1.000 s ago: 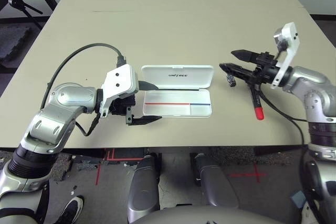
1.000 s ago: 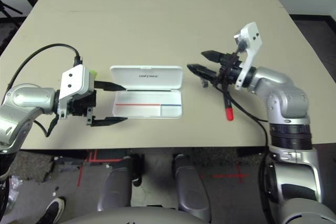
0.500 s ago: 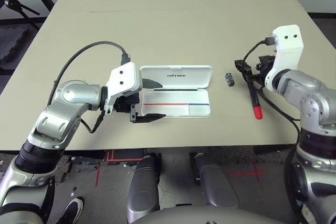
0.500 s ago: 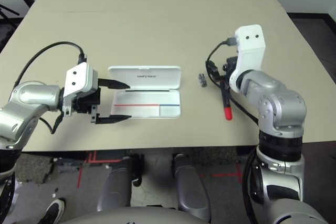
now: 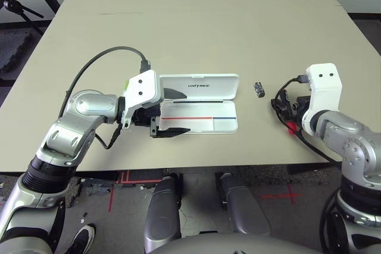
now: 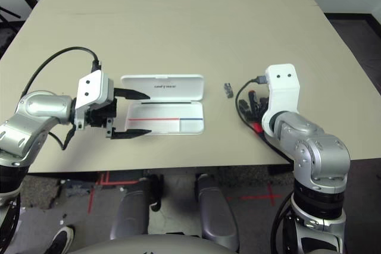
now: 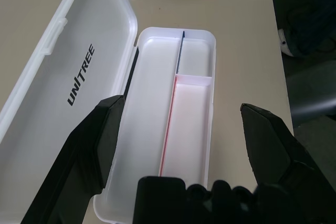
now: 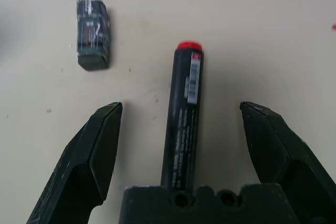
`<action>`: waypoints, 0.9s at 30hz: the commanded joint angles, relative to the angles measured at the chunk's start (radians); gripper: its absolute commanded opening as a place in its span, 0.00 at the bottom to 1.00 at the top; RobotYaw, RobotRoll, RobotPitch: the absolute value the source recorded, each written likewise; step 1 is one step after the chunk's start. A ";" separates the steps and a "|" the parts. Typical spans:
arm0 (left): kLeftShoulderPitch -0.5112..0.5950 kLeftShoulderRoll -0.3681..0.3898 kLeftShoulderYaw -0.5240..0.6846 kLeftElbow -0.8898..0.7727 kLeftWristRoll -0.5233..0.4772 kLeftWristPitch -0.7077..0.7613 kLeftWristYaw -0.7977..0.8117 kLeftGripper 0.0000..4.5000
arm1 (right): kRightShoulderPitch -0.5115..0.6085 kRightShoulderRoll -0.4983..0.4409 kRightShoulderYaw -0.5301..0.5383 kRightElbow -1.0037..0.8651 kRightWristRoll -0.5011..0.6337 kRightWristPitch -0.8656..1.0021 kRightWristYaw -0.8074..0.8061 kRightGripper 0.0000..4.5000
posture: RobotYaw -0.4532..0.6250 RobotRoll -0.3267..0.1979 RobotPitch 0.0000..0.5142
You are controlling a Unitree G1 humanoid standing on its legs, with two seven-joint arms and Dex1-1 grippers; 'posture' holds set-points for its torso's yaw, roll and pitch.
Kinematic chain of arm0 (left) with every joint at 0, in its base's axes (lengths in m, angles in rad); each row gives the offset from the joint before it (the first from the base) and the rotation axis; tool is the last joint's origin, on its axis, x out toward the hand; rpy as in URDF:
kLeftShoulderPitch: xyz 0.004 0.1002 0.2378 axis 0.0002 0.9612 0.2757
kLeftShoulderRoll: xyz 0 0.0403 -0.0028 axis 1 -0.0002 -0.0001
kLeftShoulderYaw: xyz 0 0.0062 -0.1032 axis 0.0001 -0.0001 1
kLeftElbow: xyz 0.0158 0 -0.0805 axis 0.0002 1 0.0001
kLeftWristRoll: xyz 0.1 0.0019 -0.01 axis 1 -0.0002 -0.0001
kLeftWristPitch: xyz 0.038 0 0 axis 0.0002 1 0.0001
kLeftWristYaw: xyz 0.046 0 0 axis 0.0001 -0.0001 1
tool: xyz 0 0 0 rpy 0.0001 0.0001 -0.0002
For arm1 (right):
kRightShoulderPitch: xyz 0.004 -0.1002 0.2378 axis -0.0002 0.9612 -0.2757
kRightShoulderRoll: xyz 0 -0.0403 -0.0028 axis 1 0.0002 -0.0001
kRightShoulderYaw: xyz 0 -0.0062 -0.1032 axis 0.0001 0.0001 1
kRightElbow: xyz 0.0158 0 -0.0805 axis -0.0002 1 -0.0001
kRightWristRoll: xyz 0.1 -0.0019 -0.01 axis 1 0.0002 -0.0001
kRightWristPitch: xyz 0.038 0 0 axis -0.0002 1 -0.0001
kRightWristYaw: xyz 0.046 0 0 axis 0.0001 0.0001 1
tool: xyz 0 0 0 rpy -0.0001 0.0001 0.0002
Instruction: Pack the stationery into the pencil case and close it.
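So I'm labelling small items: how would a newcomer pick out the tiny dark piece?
Start at the open white pencil case in the middle of the table. On bare tabletop between its lid and the right gripper lies the tiny dark grey-silver piece. It is stubby and blocky, unlike the long black and red marker beside it.

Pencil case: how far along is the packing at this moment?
Done: the pencil case lies open, compartments empty. In hand: the right gripper, open, straddles the red marker. Left: the marker, the small dark piece, then closing. The left gripper is open at the case.
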 commanded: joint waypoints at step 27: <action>-0.007 0.022 -0.010 0.019 0.007 -0.007 -0.018 1.00 | 0.003 -0.232 0.000 0.228 0.024 -0.175 0.241 0.12 | 0.33 0.62 0.45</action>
